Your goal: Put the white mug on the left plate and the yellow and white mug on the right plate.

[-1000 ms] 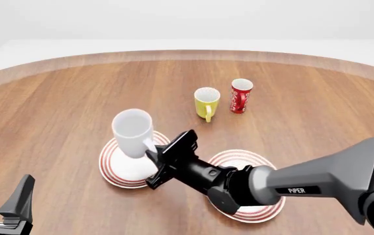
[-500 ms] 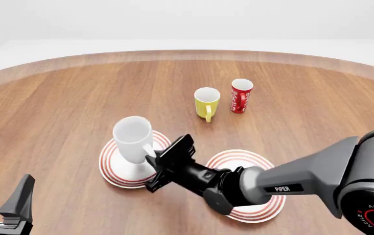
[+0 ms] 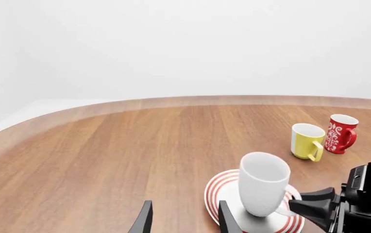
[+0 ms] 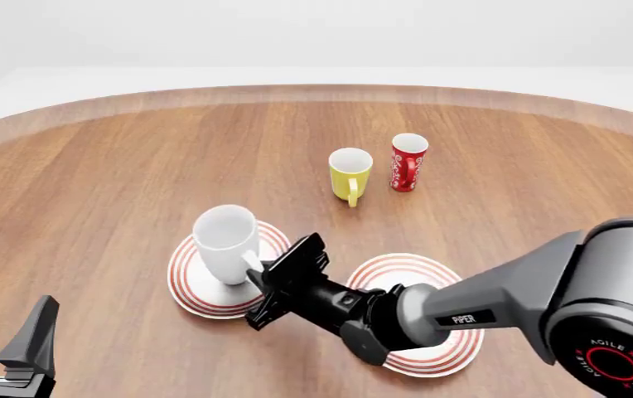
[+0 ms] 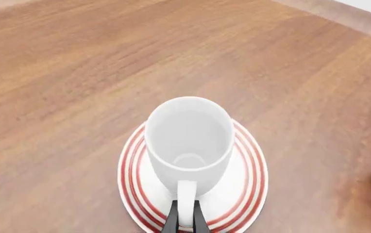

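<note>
Roughly halfway: the white mug (image 4: pixel 226 244) stands on the left plate (image 4: pixel 190 282), its handle pinched by the right gripper (image 4: pixel 259 278); the yellow and white mug (image 4: pixel 350 173) (untouched) stands far from the right plate (image 4: pixel 449 348); left gripper (image 4: pixel 2 336) gapes empty.

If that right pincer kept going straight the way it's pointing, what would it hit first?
The white mug. The right pincer is already shut on the mug's handle, so the mug body on the left plate lies directly ahead. Beyond it, the view shows only bare table.
</note>
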Robot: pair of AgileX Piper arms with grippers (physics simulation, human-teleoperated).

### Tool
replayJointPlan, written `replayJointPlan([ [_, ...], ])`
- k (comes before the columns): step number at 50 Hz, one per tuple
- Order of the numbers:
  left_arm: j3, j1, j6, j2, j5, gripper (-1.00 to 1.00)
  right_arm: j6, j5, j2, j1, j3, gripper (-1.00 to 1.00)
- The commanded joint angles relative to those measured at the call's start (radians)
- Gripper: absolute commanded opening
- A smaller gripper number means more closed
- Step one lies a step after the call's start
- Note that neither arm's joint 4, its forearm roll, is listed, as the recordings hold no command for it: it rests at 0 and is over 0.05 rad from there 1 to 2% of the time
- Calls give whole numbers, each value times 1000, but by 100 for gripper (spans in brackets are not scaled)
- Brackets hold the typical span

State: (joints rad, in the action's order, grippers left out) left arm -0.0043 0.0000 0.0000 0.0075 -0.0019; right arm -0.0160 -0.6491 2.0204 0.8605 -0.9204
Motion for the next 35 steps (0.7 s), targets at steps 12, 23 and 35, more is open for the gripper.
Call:
replayJointPlan([
  [12,0,0,0,0,0,100,3,20,16,-10,-23,100],
  [23,0,0,0,0,0,100,11,19,8,-11,-15,100],
  [35,0,0,0,0,0,100,16,9,-69,-12,55,100],
])
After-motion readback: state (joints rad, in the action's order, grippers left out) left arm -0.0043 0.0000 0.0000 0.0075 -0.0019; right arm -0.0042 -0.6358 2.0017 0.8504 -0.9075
